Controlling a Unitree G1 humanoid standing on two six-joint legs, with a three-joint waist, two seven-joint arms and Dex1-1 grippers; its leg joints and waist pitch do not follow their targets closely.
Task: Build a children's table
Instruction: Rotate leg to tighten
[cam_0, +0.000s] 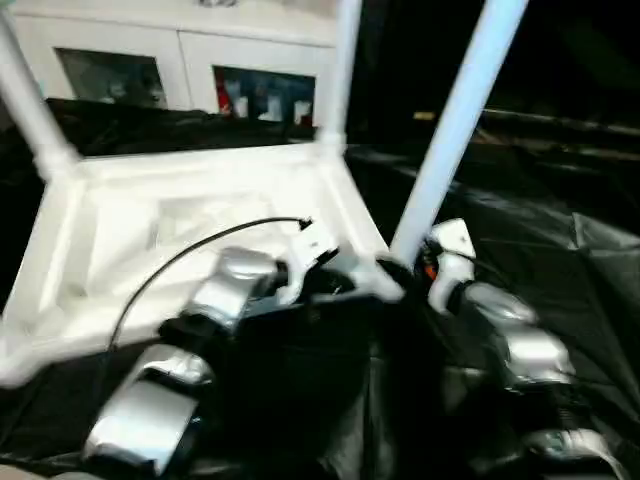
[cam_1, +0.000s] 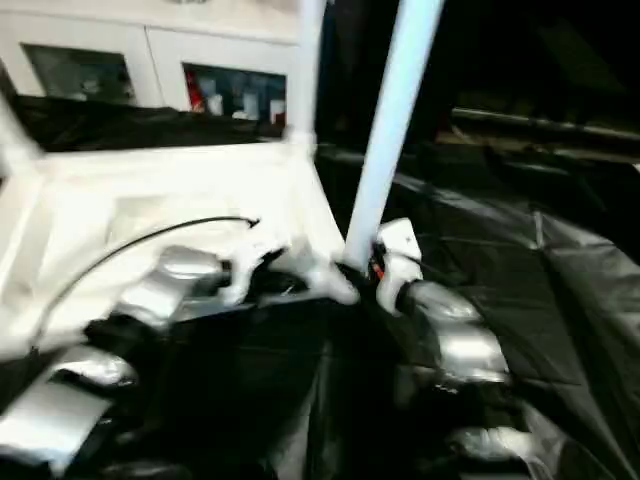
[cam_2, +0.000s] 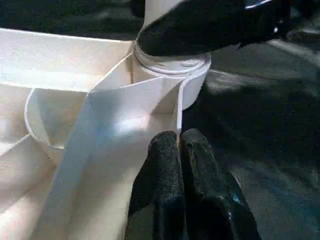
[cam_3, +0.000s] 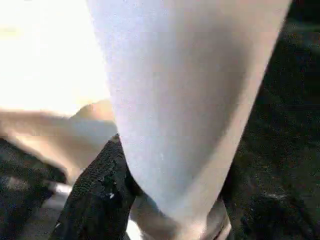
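The white table top (cam_0: 120, 225) lies upside down on black sheeting, ribbed underside up. Two legs stand in its far corner sockets, one on the left (cam_0: 22, 95) and one on the right (cam_0: 342, 70). A third leg (cam_0: 455, 120) rises, leaning, from the near right corner socket (cam_2: 172, 67). My right gripper (cam_0: 402, 270) is shut on this leg just above its collar; in the right wrist view the leg (cam_3: 185, 100) sits between the black fingers (cam_3: 97, 197). My left gripper (cam_2: 180, 147) is shut, its fingertips against the top's rim wall (cam_2: 130, 120) just below that socket.
Black sheeting (cam_0: 545, 235) covers the surface around and to the right of the table top. A white cabinet with glass doors (cam_0: 180, 60) stands behind. A black cable (cam_0: 165, 270) arcs over my left forearm.
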